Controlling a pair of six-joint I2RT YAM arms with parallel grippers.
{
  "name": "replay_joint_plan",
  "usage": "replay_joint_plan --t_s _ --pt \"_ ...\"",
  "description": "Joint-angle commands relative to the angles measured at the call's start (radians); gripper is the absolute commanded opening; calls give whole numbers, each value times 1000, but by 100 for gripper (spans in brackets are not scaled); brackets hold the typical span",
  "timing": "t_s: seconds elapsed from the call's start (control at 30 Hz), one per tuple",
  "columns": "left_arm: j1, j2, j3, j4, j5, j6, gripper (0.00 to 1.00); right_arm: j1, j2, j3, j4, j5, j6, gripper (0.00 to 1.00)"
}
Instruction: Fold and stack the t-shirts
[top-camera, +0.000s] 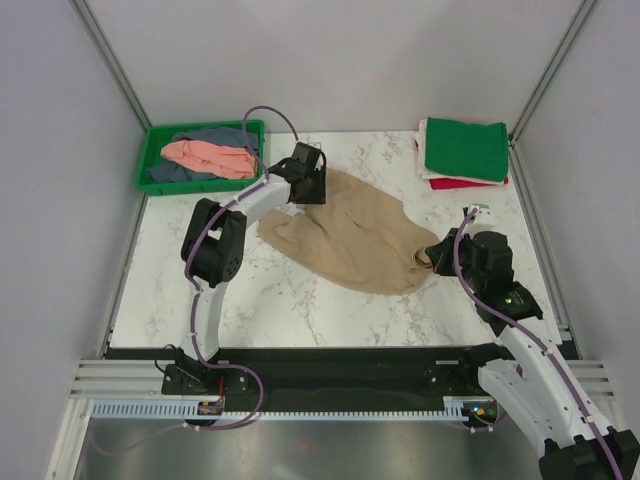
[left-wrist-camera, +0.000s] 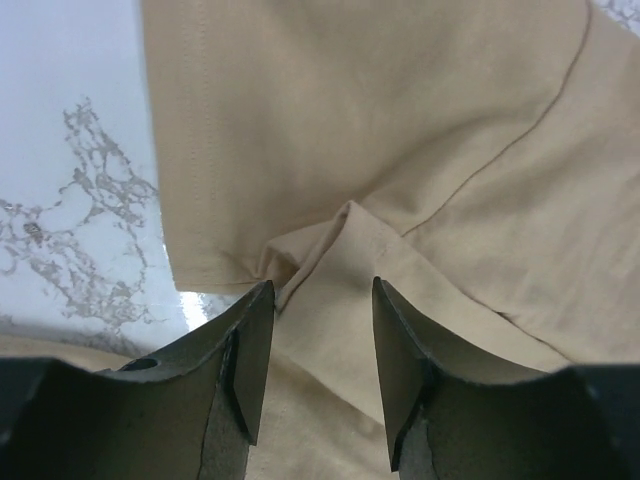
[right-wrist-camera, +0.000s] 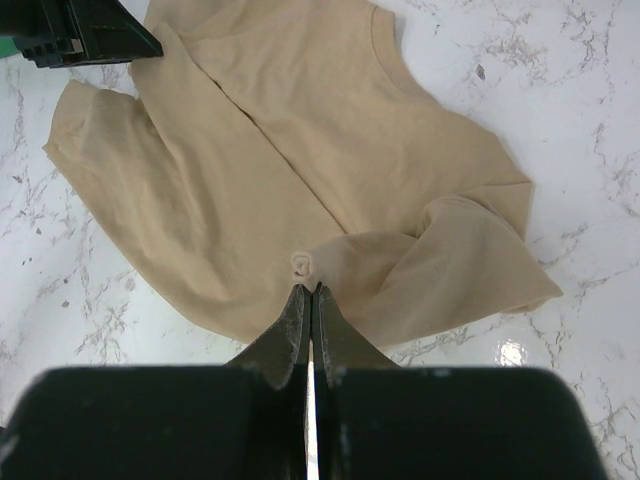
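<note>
Tan t-shirt (top-camera: 350, 235) under parted left jaws, seemingly pinched by right jaws.

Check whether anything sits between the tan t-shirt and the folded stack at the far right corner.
Nothing visible does. Only bare marble table lies between the tan t-shirt and the folded stack, green over red. The right arm stands on the near side of that route, at the shirt's right edge.

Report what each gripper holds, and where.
Right gripper pinches a small tuck of the tan t-shirt near its edge; left gripper stands open, holding nothing.
</note>
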Motion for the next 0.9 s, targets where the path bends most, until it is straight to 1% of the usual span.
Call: replay_joint_plan --t_s 0.0,0.2,0.23,0.33,0.37,0.4,0.43,0.5,0.63,0.73,0.77,0.87 --pt "-3 -17 12 59 61 27 52 1 2 -1 38 -15 -9 0" --pt "-3 -14 4 64 61 21 41 0 5 -3 40 -15 -9 0" --pt "-3 -16 1 62 63 21 35 1 5 -3 41 -15 -9 0" --pt "-3 -36 -5 64 55 18 24 1 8 -4 41 -15 -9 0" --pt "-5 -42 -8 64 53 18 15 1 7 -3 41 -17 -9 0" --pt "-5 -51 -13 64 49 19 11 3 7 -3 41 -17 -9 0" --pt "-5 -66 -16 64 49 21 2 1 5 -3 41 -17 -9 0" --pt "-5 -83 -19 65 56 34 2 1 4 -1 41 -17 -10 0" --pt "-5 -172 -61 62 57 37 2 1 1 2 40 -12 -9 0" --pt "-5 -321 -127 61 34 19 2 1 -8 28 15 -8 -6 0" --pt "-5 -418 -147 64 27 13 2 3 -21 43 2 -4 -3 0" --pt "-8 -571 -215 50 -11 -4 2 0 -57 134 -54 20 26 0"
